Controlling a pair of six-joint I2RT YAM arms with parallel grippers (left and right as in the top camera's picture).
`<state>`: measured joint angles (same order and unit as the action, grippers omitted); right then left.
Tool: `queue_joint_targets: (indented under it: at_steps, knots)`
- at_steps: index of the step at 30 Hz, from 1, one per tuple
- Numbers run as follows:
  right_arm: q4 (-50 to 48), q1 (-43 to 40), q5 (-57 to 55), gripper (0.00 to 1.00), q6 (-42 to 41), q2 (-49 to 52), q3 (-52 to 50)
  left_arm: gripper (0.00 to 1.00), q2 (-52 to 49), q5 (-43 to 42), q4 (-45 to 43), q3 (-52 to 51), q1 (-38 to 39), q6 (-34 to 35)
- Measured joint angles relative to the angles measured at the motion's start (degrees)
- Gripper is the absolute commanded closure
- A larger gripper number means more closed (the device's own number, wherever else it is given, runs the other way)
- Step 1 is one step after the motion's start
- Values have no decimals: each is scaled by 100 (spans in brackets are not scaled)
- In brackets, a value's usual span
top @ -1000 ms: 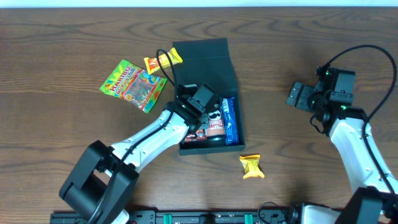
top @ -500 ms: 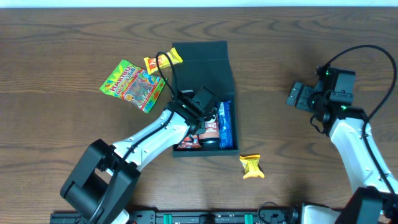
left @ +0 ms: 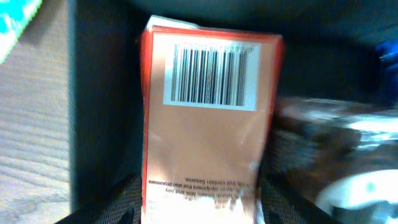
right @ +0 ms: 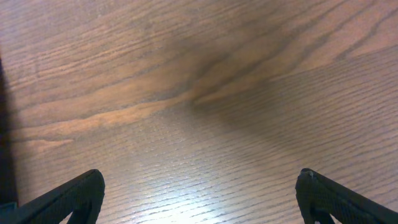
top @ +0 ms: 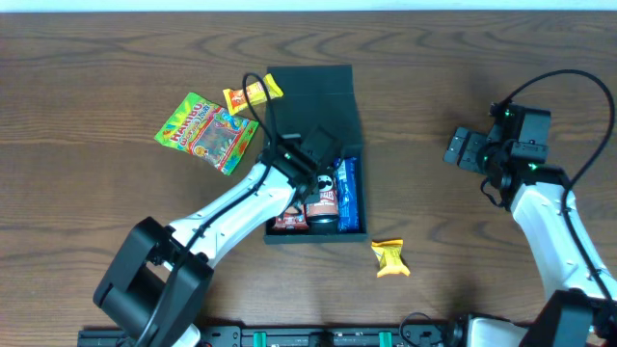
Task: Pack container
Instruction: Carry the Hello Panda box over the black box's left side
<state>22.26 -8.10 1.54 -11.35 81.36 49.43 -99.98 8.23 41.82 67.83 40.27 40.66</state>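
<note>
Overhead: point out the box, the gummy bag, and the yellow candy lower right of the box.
box (top: 323, 106), overhead, bare dark upper part
gummy bag (top: 204, 132), overhead, middle of the bag
yellow candy (top: 389, 257), overhead, middle of the wrapper

The dark wooden table (top: 96, 77) carries the container (top: 313, 87) near its middle, a green gummy bag (top: 205, 132) (brightly printed) leftward, an orange-yellow packet (top: 253, 94) at the container's far-left corner, and a yellow packet (top: 389, 257) toward the near edge.

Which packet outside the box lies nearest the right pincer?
The yellow packet, alone by the box's near right corner. The green bag and the orange-yellow packet both lie at the box's far left side.
</note>
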Motion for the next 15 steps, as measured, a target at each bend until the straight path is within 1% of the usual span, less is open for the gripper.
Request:
queue_joint_targets:
  at_steps: [4,7,8,9,10,11,13,15]
  knots:
    - [0,0,0,1,0,0,0,40,2,13,195,461,0,-70]
    - [0,0,0,1,0,0,0,48,2,11,184,608,2,-120]
    - [0,0,0,1,0,0,0,51,2,9,184,614,2,-140]
    - [0,0,0,1,0,0,0,57,2,0,188,614,2,-153]
    - [0,0,0,1,0,0,0,66,2,-24,173,614,2,-149]
    - [0,0,0,1,0,0,0,73,2,-68,138,614,2,-168]
    - [0,0,0,1,0,0,0,82,2,-208,-13,614,4,-166]
    - [0,0,0,1,0,0,0,94,2,-518,-293,614,28,-227]
